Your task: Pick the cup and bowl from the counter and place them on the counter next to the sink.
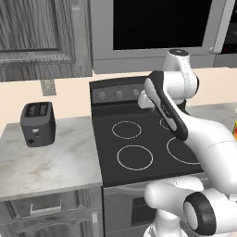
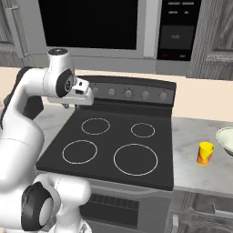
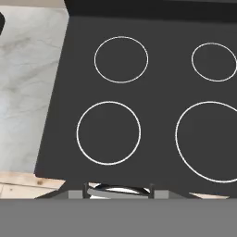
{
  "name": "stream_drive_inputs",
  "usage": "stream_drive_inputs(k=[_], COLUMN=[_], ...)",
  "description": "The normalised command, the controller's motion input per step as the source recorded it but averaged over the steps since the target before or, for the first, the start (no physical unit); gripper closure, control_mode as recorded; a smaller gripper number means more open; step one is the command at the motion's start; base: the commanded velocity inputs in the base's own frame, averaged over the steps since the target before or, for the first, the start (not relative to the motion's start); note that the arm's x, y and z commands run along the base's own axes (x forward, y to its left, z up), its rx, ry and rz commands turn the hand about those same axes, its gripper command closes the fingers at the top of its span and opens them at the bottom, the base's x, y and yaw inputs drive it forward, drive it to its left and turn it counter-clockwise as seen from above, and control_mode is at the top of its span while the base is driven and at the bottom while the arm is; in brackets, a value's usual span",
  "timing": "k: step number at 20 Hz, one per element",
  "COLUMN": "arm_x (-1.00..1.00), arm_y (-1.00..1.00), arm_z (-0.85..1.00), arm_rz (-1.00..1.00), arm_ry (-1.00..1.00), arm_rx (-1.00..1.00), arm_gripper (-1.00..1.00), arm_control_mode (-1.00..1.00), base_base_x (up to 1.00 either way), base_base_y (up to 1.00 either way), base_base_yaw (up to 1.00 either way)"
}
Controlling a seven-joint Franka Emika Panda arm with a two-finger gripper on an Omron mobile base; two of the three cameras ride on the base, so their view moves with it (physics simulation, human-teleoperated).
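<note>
The yellow cup (image 2: pixel 205 153) with its red-orange mark stands upright on the marbled counter (image 2: pixel 191 175) right of the stove. Just behind and to its right sits the pale bowl (image 2: pixel 226 138), cut off by the picture's edge. My gripper (image 3: pixel 119 189) hangs high over the stove's front edge, far left of both. Its fingertips stand apart at the bottom of the hand view with nothing between them, so it is open. My white hand (image 2: pixel 84 96) is above the stove's front edge. The sink is out of view.
The black stove top (image 2: pixel 113 141) with its white burner rings lies between my arm and the cup. A dark toaster (image 1: pixel 38 123) stands on the left counter (image 1: pixel 46 162). A microwave (image 2: pixel 91 22) and cabinets hang overhead.
</note>
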Motion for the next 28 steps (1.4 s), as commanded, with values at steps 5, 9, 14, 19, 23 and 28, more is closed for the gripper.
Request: stream_drive_inputs(k=[5,9,14,19,23,28], arm_x=[-0.01,-0.06,-0.24,-0.3,-0.28,-0.04], arm_y=[-0.38,-0.59,-0.69,-0.54,-0.27,-0.3], arm_z=[0.0,0.0,0.0,-0.03,-0.04,-0.03], arm_rz=[0.0,-0.04,-0.01,-0.03,-0.08,-0.07], arm_ry=[0.0,0.0,0.03,0.04,0.07,0.04], arm_rx=[0.0,0.0,0.0,0.0,0.0,0.0], arm_gripper=[-1.0,-1.0,-1.0,-1.0,-1.0,-1.0], arm_control_mode=[-1.0,-1.0,-1.0,-1.0,-1.0,-1.0], base_base_x=[0.0,0.0,0.0,0.0,0.0,0.0], base_base_y=[0.0,0.0,0.0,0.0,0.0,0.0], base_base_yaw=[0.0,0.0,0.0,0.0,0.0,0.0])
